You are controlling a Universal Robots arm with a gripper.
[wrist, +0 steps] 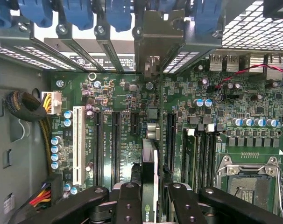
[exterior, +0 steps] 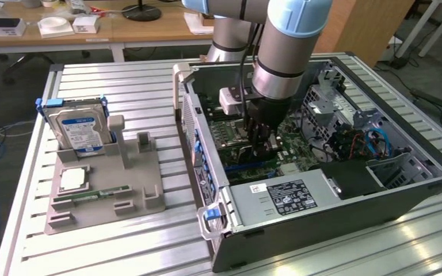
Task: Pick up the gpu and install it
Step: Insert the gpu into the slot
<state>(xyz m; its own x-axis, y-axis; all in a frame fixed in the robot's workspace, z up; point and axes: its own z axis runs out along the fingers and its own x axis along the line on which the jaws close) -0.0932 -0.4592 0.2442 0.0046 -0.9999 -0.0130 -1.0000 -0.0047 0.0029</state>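
While the arm reaches down into the open case, this is how things stand from where I'm looking:

Arm: the grey and pale-blue robot arm [exterior: 282,52] comes down from above into the open computer case [exterior: 405,190], which lies on its side on the slatted metal bench [exterior: 113,241].

Hand: the hand [exterior: 258,146] is partly closed, its two black fingers [wrist: 127,205] pinching the gpu [wrist: 150,186] from either side by its upper edge.

Gpu: a thin dark card held edge-on, standing upright over the green motherboard [wrist: 127,98], in line with the long slots; its metal bracket end [wrist: 153,42] sits up against the row of rear slot openings. I can't tell whether it is seated in a slot.

Motherboard: black expansion slots and one white slot [wrist: 78,144] run beside the card; the empty processor socket [wrist: 246,179] lies well off to one side.

Case: a grey power supply [exterior: 286,198] fills the near corner.

Parts stand: on the exterior view's left, a grey holder [exterior: 106,190] on the bench carries the blue-labelled hard drive [exterior: 79,129] upright, with a RAM stick [exterior: 90,195] lying lower down.
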